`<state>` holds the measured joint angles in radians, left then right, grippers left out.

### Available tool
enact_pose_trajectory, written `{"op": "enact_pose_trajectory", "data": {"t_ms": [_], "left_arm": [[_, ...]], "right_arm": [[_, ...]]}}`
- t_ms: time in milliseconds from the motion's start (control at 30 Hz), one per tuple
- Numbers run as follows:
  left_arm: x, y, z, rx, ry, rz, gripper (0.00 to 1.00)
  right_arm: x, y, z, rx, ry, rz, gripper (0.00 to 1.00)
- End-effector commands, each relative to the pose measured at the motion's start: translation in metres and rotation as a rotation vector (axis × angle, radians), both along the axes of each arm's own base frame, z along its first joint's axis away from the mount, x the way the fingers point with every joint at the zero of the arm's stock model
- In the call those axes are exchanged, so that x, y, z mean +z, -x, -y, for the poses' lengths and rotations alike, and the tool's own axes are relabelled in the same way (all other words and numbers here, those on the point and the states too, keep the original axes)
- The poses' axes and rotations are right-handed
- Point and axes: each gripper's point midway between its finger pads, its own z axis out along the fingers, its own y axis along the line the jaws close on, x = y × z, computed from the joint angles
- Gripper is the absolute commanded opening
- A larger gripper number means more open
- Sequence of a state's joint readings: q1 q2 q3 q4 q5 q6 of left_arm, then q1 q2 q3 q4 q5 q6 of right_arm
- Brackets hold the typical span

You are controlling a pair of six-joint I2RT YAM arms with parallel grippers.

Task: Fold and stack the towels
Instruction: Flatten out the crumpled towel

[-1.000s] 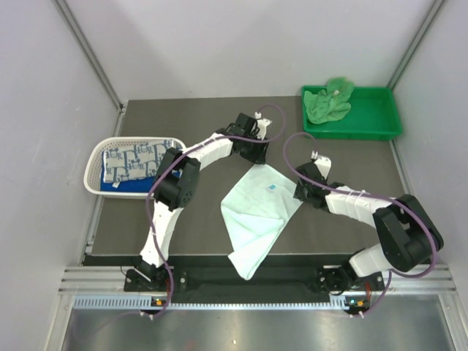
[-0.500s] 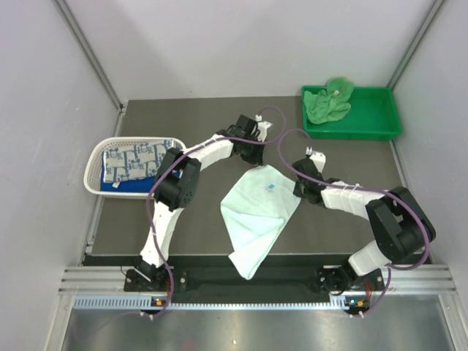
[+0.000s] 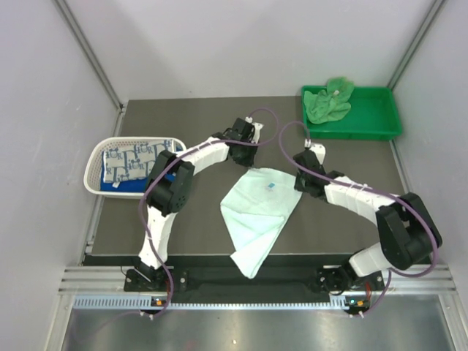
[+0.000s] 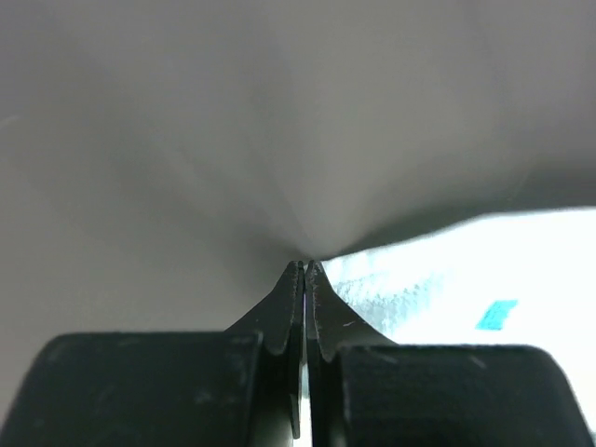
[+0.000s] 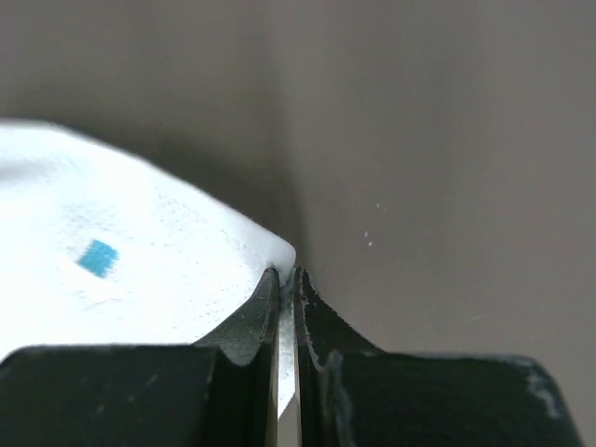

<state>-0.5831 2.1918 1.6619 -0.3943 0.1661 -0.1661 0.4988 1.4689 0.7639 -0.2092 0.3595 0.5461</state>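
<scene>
**A:** What sits at the far left?

**B:** A white lattice basket (image 3: 93, 175). It holds a folded blue-grey patterned towel (image 3: 135, 159) lying on a royal blue towel (image 3: 123, 187).

**A:** And the left hand (image 4: 305, 267)?

**B:** It is pinched tight on the far left corner of the pale mint-white towel (image 3: 259, 213). That towel lies mid-counter (image 3: 183, 227), and its near tip reaches past the front edge.

**A:** The right hand (image 5: 286, 273)?

**B:** It is clamped on the same towel's far right corner, with cloth showing between the fingers.

**A:** Further right?

**B:** A green tray (image 3: 380, 124) in the far corner, with a bright green towel (image 3: 329, 102) crumpled inside.
</scene>
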Motion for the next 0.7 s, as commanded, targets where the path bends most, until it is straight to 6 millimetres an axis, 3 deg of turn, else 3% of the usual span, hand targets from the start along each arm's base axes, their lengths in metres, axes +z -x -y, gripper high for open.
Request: {"op": "enact_pose_trajectory", "data": {"t_ms": [0, 67, 100, 300, 533, 567, 633, 667], "left_arm": [[0.065, -0.014, -0.017, 0.117, 0.02, 0.137, 0.0], [0.077, -0.014, -0.024, 0.148, 0.015, 0.172, 0.0], [0.095, -0.013, -0.025, 0.154, 0.039, 0.203, 0.0], [0.154, -0.003, -0.039, 0.2, 0.1, 0.309, 0.0], [0.202, 0.028, -0.053, 0.189, 0.182, 0.369, 0.0], [0.219, 0.037, -0.052, 0.167, 0.221, 0.384, 0.0], [0.229, 0.048, -0.054, 0.15, 0.248, 0.391, 0.0], [0.248, 0.055, -0.057, 0.144, 0.278, 0.422, 0.0]], "right_arm": [[0.067, -0.025, 0.002, -0.004, -0.002, 0.155, 0.0], [0.089, -0.03, 0.002, 0.0, -0.002, 0.2, 0.0], [0.095, -0.03, 0.003, 0.01, 0.007, 0.207, 0.0], [0.15, -0.033, -0.001, 0.075, 0.004, 0.311, 0.0], [0.219, -0.02, -0.012, 0.171, -0.021, 0.458, 0.0], [0.231, -0.016, -0.013, 0.183, -0.03, 0.484, 0.0], [0.251, -0.01, -0.018, 0.216, -0.037, 0.529, 0.0], [0.263, -0.004, -0.019, 0.228, -0.046, 0.555, 0.0]]}}
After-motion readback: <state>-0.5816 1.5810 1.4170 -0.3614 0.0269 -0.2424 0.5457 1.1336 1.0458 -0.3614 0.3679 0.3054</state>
